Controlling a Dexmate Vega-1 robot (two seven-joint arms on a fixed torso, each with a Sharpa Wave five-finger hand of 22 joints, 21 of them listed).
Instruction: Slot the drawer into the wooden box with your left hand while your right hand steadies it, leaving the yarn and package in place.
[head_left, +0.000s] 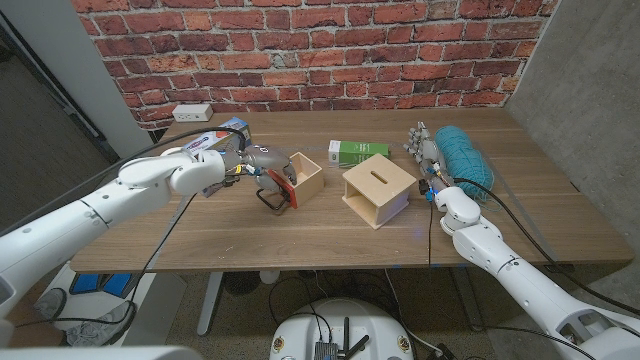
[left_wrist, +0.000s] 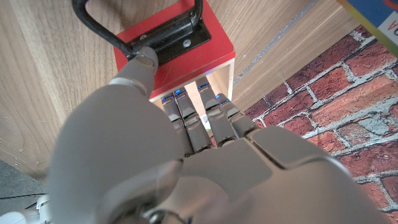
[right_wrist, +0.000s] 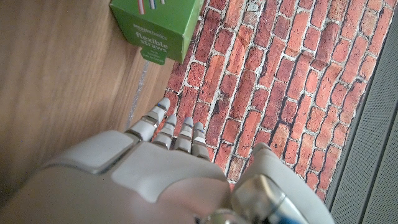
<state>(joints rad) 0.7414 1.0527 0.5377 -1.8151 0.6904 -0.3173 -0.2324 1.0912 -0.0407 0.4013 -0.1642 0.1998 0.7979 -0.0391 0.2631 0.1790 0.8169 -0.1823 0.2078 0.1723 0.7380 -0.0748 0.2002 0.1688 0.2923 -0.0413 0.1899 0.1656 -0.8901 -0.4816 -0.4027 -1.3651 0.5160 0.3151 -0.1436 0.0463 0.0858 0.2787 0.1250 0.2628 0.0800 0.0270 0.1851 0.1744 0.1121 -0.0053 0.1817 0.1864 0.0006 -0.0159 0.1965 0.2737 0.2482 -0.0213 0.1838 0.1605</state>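
Red-fronted drawer (head_left: 293, 180) gripped in left hand (head_left: 245, 165); right hand (head_left: 428, 150) released, needing to brace wooden box (head_left: 376, 190) before aligned sliding.

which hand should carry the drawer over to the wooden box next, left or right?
Left. The left hand already grips the drawer by its red front, just left of the wooden box. The right hand stands open by the yarn, holding nothing, nearer to steadying the box.

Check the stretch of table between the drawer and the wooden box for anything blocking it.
Nothing visible blocks it. The left hand holds the drawer; bare table separates it from the wooden box. The green package sits behind that gap.
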